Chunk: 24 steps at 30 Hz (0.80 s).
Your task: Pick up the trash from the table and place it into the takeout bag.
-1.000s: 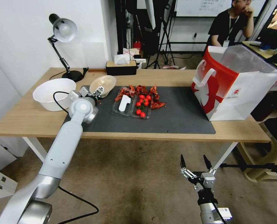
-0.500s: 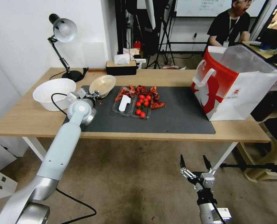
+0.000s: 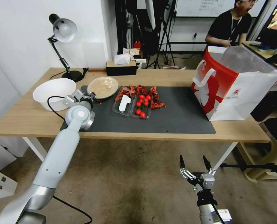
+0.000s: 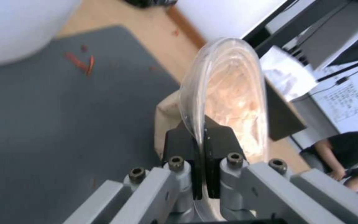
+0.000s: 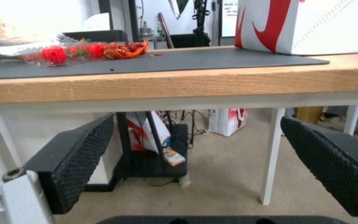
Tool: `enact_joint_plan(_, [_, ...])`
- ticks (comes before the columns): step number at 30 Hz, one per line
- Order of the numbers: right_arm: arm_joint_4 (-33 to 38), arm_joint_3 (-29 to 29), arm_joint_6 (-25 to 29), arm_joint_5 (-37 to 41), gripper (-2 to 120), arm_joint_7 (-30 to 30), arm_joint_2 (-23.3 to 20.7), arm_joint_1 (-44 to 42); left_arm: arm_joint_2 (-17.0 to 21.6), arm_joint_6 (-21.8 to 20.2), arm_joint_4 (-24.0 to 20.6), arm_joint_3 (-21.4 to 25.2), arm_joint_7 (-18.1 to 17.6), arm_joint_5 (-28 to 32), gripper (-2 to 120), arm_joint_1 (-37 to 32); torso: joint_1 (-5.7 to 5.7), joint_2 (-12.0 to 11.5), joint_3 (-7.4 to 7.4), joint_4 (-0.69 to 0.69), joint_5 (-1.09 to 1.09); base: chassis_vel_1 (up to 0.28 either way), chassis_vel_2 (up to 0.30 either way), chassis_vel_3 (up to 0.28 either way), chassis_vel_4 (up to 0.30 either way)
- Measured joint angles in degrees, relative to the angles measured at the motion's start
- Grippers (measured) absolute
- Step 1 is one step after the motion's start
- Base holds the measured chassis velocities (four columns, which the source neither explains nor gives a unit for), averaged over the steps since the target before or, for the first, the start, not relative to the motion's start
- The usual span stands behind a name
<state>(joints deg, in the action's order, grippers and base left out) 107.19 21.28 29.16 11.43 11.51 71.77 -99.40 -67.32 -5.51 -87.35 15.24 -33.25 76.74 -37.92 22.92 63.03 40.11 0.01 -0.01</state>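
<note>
**Left gripper pinching bowl rim: carry it level to the bag**

Left gripper [image 4: 199, 146] is clamped on the near rim of the shallow beige bowl [image 3: 103, 87], 1 pad inside, 1 outside. Bowl sits at the left end of the dark mat [image 3: 182, 115], beside the white bowl [image 3: 53, 93]. Thin rim grip, so I'd lift slowly and avoid wrist roll or it may slip. Takeout bag [image 3: 237, 90] stands upright at the table's [image 3: 26, 118] right end, well apart; path crosses the clear tray [image 3: 132, 106] of tomatoes, so clear it high. Right gripper [image 3: 194, 169] hangs below table edge, fingers spread, idle.
</note>
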Motion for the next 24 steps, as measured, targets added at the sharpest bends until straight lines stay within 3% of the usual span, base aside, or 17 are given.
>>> enact_joint_plan(5, [0.1,0.0,0.0,-0.2,100,0.0,0.0,-0.1,0.7,1.3,-1.4,0.0,2.1,-2.6,0,-0.8,0.0,0.0,0.0,-0.01,0.0,0.0,0.0,0.0,0.0])
enact_joint_plan(7, [0.3,-0.2,0.2,-0.6,100,0.0,0.2,-0.3,1.6,2.9,-3.4,0.0,5.5,-5.9,0,-2.1,0.0,0.0,0.0,-0.01,0.0,0.0,0.0,0.0,0.0])
enact_joint_plan(9, [0.4,-0.2,0.3,-0.7,100,0.0,0.3,-0.4,1.8,3.5,-4.1,0.0,6.6,-7.0,0,-2.6,0.0,0.0,0.0,0.0,0.0,0.0,0.0,0.0,0.0])
enact_joint_plan(11, [0.6,-0.3,0.3,-0.9,100,0.0,0.4,-0.7,2.7,5.5,-6.4,-0.1,10.8,-9.8,0,-4.0,0.0,0.0,0.0,0.0,0.01,0.0,0.0,0.0,0.0])
enact_joint_plan(13, [0.7,-0.3,0.3,-0.9,100,0.0,0.4,-0.7,2.9,5.9,-6.9,-0.1,11.7,-10.2,0,-4.3,0.0,0.0,0.0,0.0,0.01,0.0,0.0,0.0,0.0])
enact_joint_plan(15, [0.9,-0.3,0.3,-1.1,100,0.0,0.4,-0.9,3.9,7.9,-9.2,-0.4,16.7,-12.9,0,-5.5,0.0,0.0,0.0,0.0,0.0,0.0,0.0,0.0,0.0])
enact_joint_plan(16, [0.9,-0.3,0.3,-1.1,100,0.0,0.4,-0.9,3.9,7.9,-9.2,-0.4,16.7,-12.9,0,-5.5,0.0,0.0,0.0,0.0,0.0,0.0,0.0,0.0,0.0])
enact_joint_plan(18, [1.0,-0.3,0.3,-1.3,100,0.0,0.4,-1.0,4.9,9.4,-10.8,-0.9,21.1,-15.7,0,-6.2,-0.01,0.0,0.0,-0.01,0.0,0.0,0.0,0.0,0.0])
enact_joint_plan(19, [1.0,-0.3,0.3,-1.3,100,0.0,0.4,-1.0,4.9,9.4,-10.8,-0.9,21.1,-15.7,0,-6.2,-0.01,0.0,0.0,-0.01,0.0,0.0,0.0,0.0,0.0])
enact_joint_plan(22, [1.1,-0.4,0.3,-1.5,100,0.0,0.5,-1.0,6.3,11.4,-12.6,-2.0,26.6,-20.7,0,-6.3,0.0,0.0,0.0,-0.01,0.01,0.0,0.0,0.0,0.0])
enact_joint_plan(24, [1.1,-0.4,0.3,-1.5,100,0.0,0.5,-1.0,6.6,11.7,-13.0,-2.3,27.6,-21.8,0,-6.2,0.0,0.0,0.0,0.0,0.0,0.0,0.0,0.0,0.0])
